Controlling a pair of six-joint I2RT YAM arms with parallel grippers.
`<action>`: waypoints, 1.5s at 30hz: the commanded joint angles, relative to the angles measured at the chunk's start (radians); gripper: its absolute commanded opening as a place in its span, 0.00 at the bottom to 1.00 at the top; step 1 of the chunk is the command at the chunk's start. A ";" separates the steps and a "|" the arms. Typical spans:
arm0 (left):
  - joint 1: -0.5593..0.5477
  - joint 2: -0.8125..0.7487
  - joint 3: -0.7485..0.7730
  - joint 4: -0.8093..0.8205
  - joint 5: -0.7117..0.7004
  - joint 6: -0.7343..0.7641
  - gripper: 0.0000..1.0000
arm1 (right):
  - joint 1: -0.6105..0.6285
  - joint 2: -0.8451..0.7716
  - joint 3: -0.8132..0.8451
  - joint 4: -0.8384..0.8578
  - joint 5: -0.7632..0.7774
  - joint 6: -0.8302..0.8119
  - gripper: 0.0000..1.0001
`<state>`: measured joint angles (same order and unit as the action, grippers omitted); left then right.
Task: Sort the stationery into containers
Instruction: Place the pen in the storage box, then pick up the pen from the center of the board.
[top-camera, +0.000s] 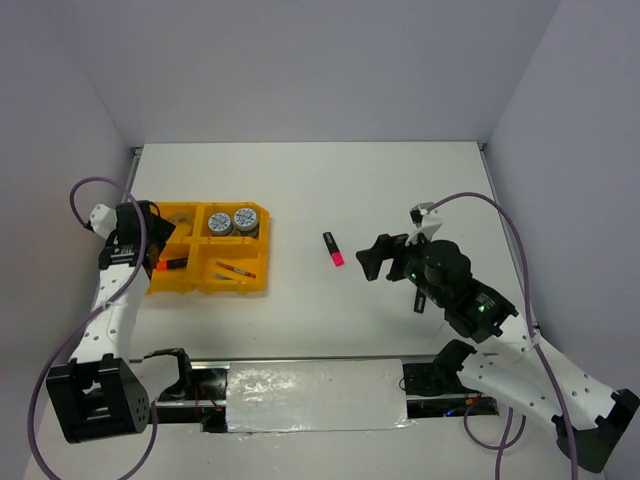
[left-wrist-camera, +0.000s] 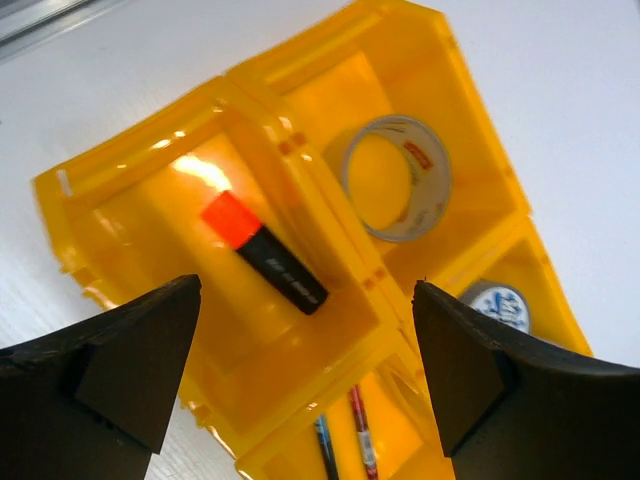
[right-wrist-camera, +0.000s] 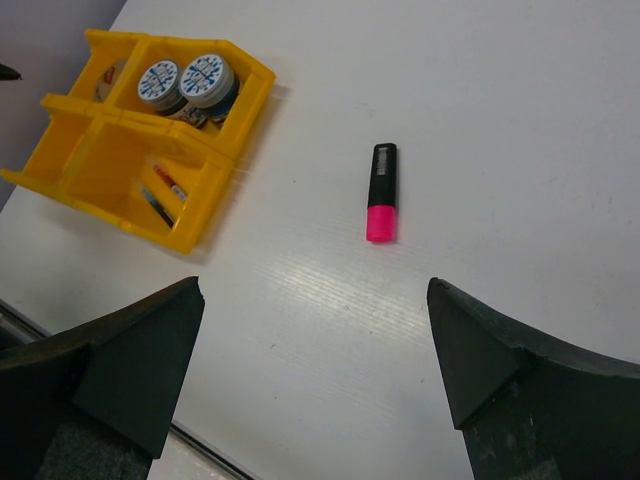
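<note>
1. Black fingers of the right gripper (right-wrist-camera: 315, 300) stand wide apart with nothing between them, well above the white table (top-camera: 400, 190) on the middle right.
2. Just ahead of that gripper, the pink highlighter (right-wrist-camera: 382, 192) lies flat on the bare table, well apart from the tray's right wall. It is one of two stationery items visible outside the tray, so it looks like one of the two pieces left to sort.
3. The yellow-orange tray (top-camera: 262, 250) sits at the left. Its near-left compartment holds an orange-capped highlighter (left-wrist-camera: 262, 255) with a black body. The near-right compartment holds a red pen (left-wrist-camera: 361, 432) and a blue pen (left-wrist-camera: 326, 447) lying side by side.
4. The left gripper (left-wrist-camera: 307, 290) hovers over the tray's left half, jaws spread and empty, touching nothing that the wrist view shows.
5. In the far row, the grey tape ring (left-wrist-camera: 397, 178) lies flat in the far-left compartment. The two jars with blue-white patterned lids, (right-wrist-camera: 205, 76) sit side by side in the far-right compartment.
6. Judging by this layout, the sorting is nearly finished, with three kinds grouped and two pick-and-places outstanding. The pink highlighter most plausibly belongs with the orange-capped highlighter in the near-left compartment, which has room beside it. The right arm is the one placed to reach it.
</note>
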<state>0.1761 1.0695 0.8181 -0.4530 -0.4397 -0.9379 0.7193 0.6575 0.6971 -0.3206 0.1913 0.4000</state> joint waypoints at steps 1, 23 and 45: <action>-0.024 -0.031 0.021 0.126 0.127 0.074 0.99 | -0.001 0.016 0.021 0.031 0.029 -0.004 1.00; -0.949 0.995 0.863 -0.075 -0.126 -0.151 0.99 | -0.017 -0.107 0.022 -0.181 0.454 0.160 1.00; -1.027 1.190 0.919 -0.162 -0.105 -0.157 0.44 | -0.027 -0.085 0.008 -0.152 0.398 0.128 1.00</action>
<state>-0.8356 2.2421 1.7531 -0.6033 -0.5526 -1.0805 0.6994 0.5819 0.7105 -0.4957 0.5850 0.5343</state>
